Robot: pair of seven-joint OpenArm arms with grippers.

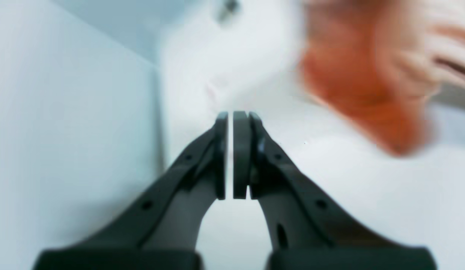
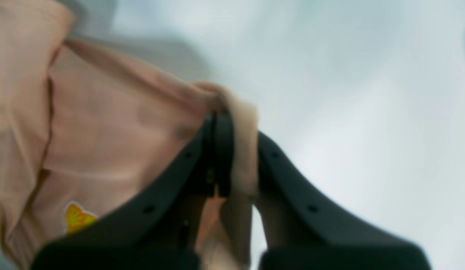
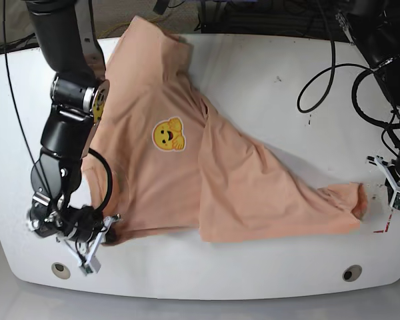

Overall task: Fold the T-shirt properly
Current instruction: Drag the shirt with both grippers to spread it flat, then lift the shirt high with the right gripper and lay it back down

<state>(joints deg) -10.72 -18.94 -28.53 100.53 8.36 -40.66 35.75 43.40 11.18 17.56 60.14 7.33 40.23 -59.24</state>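
The peach-pink T-shirt lies on the white table, yellow face print up. One part is folded across, and its corner reaches far to the right. My right gripper is at the shirt's lower left edge. In the right wrist view it is shut on a bunched fold of the T-shirt, with the print partly in view. My left gripper is shut with a hairline gap and holds nothing. It sits just right of the shirt's corner, and the blurred shirt lies apart from it.
Black cables loop over the table's back right. Two round holes sit near the front edge. A red mark lies by the right edge. The right arm's links lie over the shirt's left side.
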